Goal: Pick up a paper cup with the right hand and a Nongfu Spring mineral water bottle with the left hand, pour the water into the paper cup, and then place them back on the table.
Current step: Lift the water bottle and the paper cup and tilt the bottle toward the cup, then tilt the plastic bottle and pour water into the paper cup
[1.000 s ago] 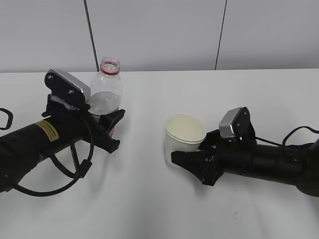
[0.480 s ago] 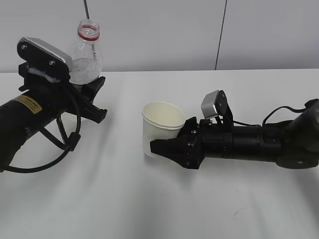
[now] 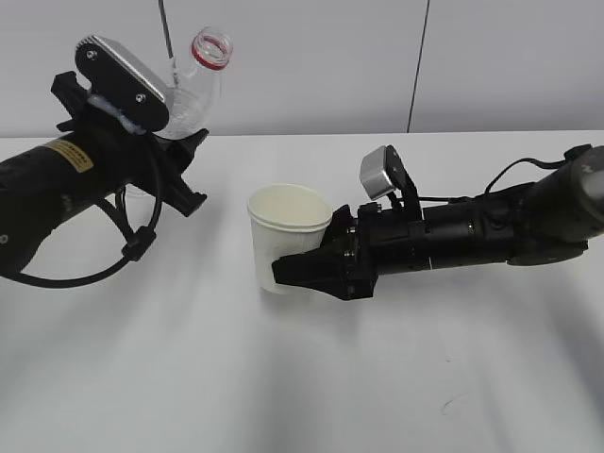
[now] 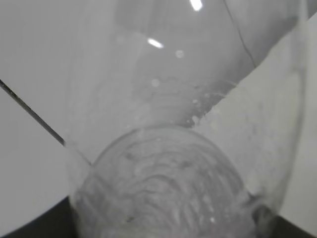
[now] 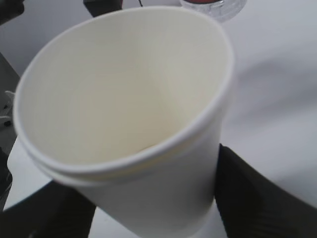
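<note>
My left gripper (image 3: 179,160) is shut on the clear Nongfu Spring mineral water bottle (image 3: 192,94) and holds it in the air at the far left, tilted with its red-ringed open neck pointing up and right. The bottle (image 4: 168,148) fills the left wrist view, so the jaws are hidden there. My right gripper (image 3: 302,269) is shut on the white paper cup (image 3: 283,236) and holds it upright just above the white table (image 3: 283,377), below and right of the bottle's mouth. In the right wrist view the cup (image 5: 129,114) shows a cream, dry inside between black fingers (image 5: 252,198).
A grey-white wall with two dark vertical seams (image 3: 417,66) stands behind the table. A small dark mark (image 3: 453,404) lies on the tabletop at the front right. The left arm's black cable (image 3: 104,255) loops below it.
The left gripper has raised the bottle and tilted its neck to the right. The right gripper has carried the cup left toward the bottle and a little up.
</note>
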`<state>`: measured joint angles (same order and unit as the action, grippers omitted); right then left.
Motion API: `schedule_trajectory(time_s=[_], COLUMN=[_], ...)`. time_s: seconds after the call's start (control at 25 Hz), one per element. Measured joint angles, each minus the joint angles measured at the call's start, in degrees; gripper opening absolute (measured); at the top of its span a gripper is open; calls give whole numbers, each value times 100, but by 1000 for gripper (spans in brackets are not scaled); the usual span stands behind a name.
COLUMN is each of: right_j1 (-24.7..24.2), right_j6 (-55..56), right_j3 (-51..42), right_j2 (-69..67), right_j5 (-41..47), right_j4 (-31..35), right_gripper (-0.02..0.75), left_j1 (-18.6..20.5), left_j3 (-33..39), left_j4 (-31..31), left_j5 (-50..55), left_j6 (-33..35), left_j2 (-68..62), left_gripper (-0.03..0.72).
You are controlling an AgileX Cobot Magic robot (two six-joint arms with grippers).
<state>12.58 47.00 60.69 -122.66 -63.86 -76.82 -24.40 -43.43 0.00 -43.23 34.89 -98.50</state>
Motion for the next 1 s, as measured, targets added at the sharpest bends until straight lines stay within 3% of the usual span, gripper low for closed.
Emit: schedule_trajectory(time_s=[0.32, 0.56, 1.0], right_j1=[0, 0, 0], right_j6=[680, 789, 813], right_j3=[363, 428, 428], right_j2=[0, 0, 0], right_j5=[224, 233, 408], right_j4=[-723, -802, -823], right_gripper=[505, 505, 504], left_j1=[0, 0, 0], left_j3=[-207, -209, -209], left_j4=[0, 0, 0], left_j5=[450, 542, 537], left_j6=[1033, 2032, 3249], left_j2=[23, 23, 23], left_gripper=[356, 356, 356])
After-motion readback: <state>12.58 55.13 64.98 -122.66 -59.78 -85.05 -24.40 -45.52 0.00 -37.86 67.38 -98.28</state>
